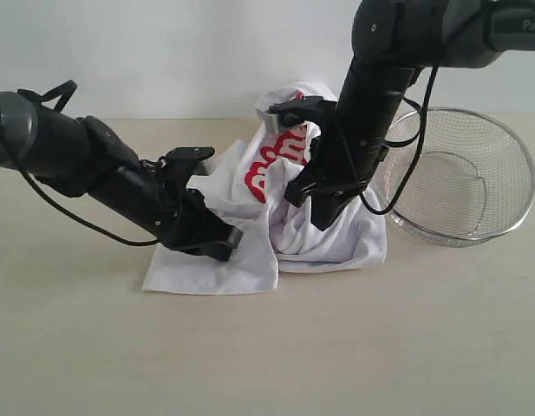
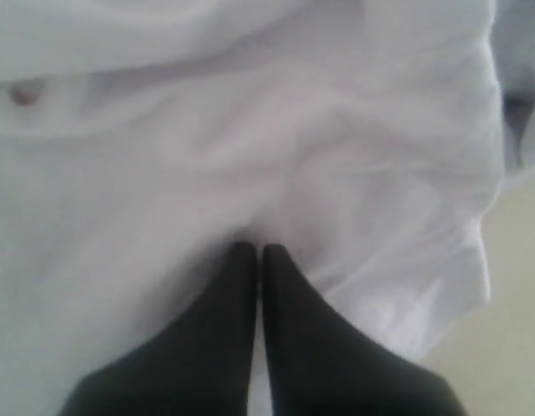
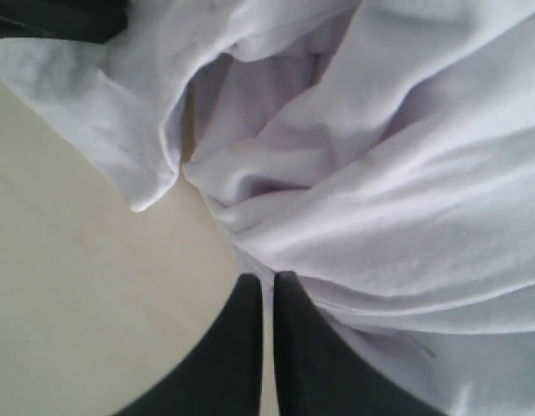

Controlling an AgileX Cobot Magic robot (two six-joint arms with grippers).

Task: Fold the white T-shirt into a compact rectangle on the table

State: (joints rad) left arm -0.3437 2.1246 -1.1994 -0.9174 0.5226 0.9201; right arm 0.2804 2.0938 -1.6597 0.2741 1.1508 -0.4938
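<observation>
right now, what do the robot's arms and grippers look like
The left arm and right arm are black, rounded tubular links trailing black cables; the right arm bears pale lettering. The left gripper and right gripper each have two tapered black fingers.

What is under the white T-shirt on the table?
The white T-shirt lies crumpled on the pale table, which shows bare in front of it. Whether anything else is beneath cannot be seen: the cloth covers it.

Beige table w/ crumpled white tee & wire basket.
</observation>
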